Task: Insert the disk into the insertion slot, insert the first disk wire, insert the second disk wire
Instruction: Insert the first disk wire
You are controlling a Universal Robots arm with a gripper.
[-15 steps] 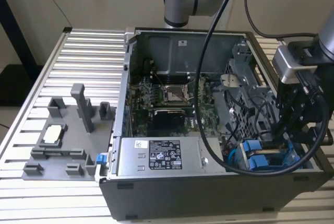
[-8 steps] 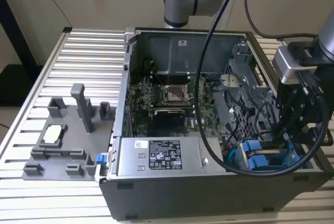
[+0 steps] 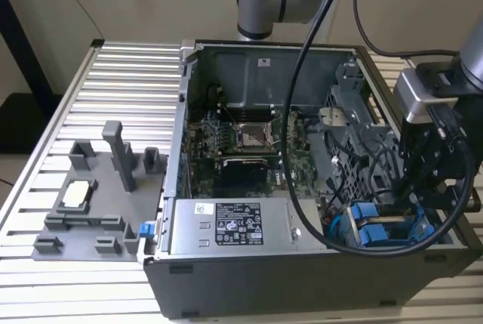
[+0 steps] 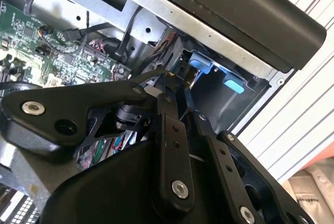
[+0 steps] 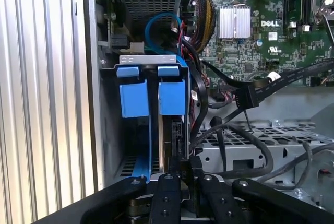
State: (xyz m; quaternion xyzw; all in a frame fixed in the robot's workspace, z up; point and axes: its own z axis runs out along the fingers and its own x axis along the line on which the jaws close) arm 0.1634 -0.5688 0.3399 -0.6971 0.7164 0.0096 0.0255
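Disk [image 5: 172,98] sits in the slot [image 5: 151,59] of the grey cage [image 5: 104,130], just beside the other blue carrier [image 5: 133,97], so I judge that step done. It stands on edge, long axis running into the bay, blue handle end facing the open side of the case [image 3: 302,279]. My claw [image 5: 185,165] hangs right at its bare edge, with loose black cables [image 5: 245,98] near; it is pinching, not spread.
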